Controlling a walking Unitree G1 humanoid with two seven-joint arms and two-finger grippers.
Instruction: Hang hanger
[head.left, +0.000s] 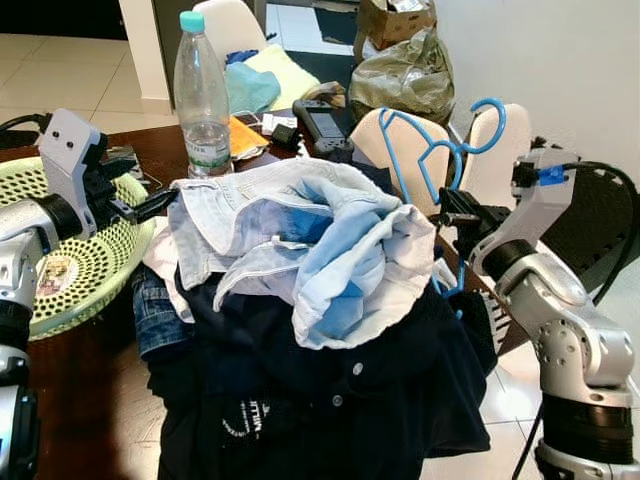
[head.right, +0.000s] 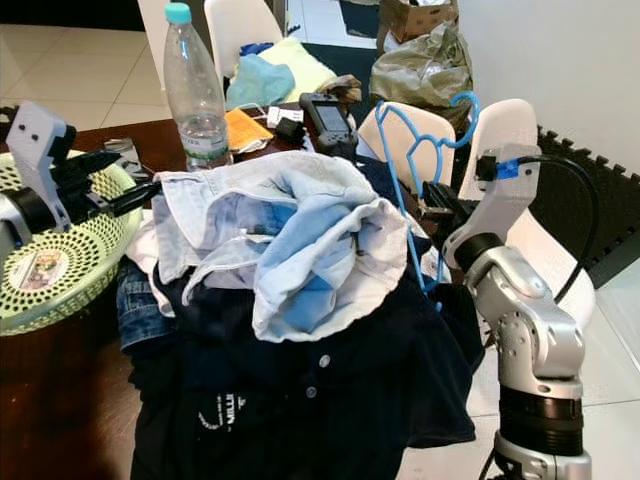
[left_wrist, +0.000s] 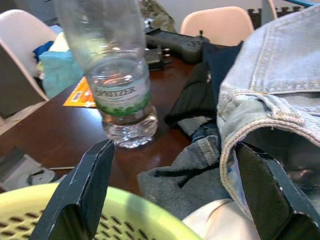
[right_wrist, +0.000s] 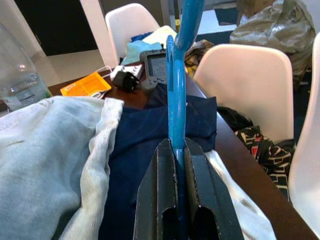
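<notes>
- The right gripper (right_wrist: 176, 165) has its two black fingers pressed together on a blue plastic hanger (head.left: 437, 160), pinching a thin bar of it between them.
- The hanger is held upright in the air at the right edge of the table (head.left: 90, 390), above the clothes, with its hook (head.left: 488, 120) curling up in front of a white chair back (head.left: 400, 140).
- A heap of clothes covers the table in front of the robot: pale blue jeans (head.left: 290, 240) on top, a dark navy shirt (head.left: 330, 390) with buttons spread beneath them.
- The left gripper (left_wrist: 170, 192) hovers at the left side of the heap with its fingers spread wide apart, holding nothing; one finger (left_wrist: 82, 190) sits over the rim of a green basket (head.left: 70, 270), the other next to the denim.
- The basket is a pale green perforated plastic one, resting on the table's left side.
- A clear water bottle (head.left: 202, 95) with a teal cap stands upright on the dark wood just beyond the clothes.
- Farther back lie an orange packet (head.left: 245, 137) and a dark handheld device (head.left: 320, 122).
- A crumpled bag (head.left: 405, 75) sits behind the chairs.
</notes>
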